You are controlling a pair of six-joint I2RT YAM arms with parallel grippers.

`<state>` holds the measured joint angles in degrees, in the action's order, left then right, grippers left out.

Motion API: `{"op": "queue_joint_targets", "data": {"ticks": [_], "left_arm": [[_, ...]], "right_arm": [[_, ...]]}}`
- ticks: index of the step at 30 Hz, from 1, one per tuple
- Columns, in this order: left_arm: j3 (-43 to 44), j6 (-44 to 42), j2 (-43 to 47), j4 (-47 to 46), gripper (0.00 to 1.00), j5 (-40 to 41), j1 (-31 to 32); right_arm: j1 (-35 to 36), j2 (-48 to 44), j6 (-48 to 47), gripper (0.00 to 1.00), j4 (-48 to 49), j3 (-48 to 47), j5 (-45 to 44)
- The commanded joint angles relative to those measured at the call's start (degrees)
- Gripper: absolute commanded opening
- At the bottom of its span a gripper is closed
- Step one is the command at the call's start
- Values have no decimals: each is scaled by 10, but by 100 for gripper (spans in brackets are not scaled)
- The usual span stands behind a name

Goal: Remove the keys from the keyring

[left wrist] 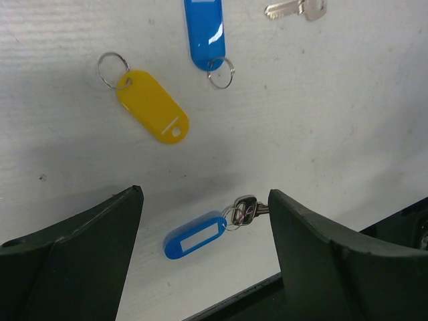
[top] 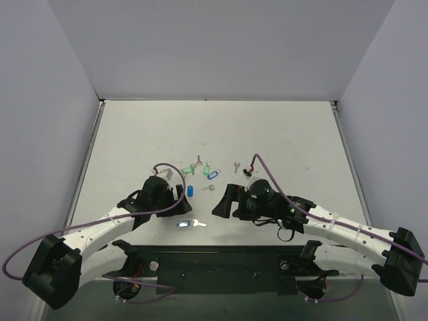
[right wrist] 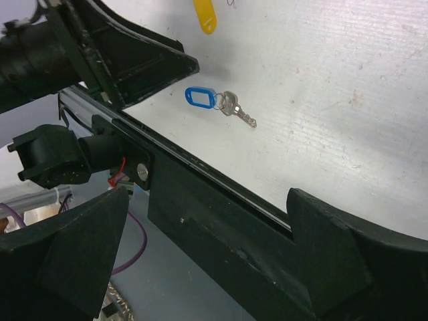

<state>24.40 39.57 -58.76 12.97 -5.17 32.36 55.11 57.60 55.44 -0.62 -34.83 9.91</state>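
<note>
The keyring's light-blue oval tag [top: 181, 225] with a white label window lies flat near the table's front edge, and the small silver key [top: 198, 223] hangs on its ring to the right. In the left wrist view the tag [left wrist: 196, 235] and the key [left wrist: 249, 208] lie on the table between and below the open fingers of my left gripper [left wrist: 206, 194], which is empty. My left gripper [top: 176, 194] hovers just behind the keyring. My right gripper [top: 223, 200] is open and empty, to the right of the key. The right wrist view shows the tag [right wrist: 198, 97] and key [right wrist: 237, 109] well ahead of my right gripper [right wrist: 208, 200].
A yellow tag [left wrist: 152, 107], a darker solid-blue tag [left wrist: 204, 33] and a loose key [left wrist: 294, 9] lie behind the keyring. Green tags [top: 189, 168], another blue tag [top: 212, 175] and loose keys [top: 236, 166] lie mid-table. A black bar [top: 221, 257] runs along the near edge.
</note>
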Motion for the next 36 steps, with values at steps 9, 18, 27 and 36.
{"op": "queue_joint_targets", "data": {"ticks": [9, 18, 27, 36], "left_arm": [[-44, 17, -36, -78, 82, -79, 27], [-45, 67, 4, -3, 79, -68, 47], [-75, 124, 66, 19, 78, -78, 65], [-121, 149, 98, -24, 73, -78, 65]], "right_arm": [[7, -30, -3, 100, 8, 10, -13], [7, -33, 6, 100, 43, 47, 4], [34, 16, 140, 96, 326, 164, -33], [70, 188, 234, 95, 587, 187, -77]]}}
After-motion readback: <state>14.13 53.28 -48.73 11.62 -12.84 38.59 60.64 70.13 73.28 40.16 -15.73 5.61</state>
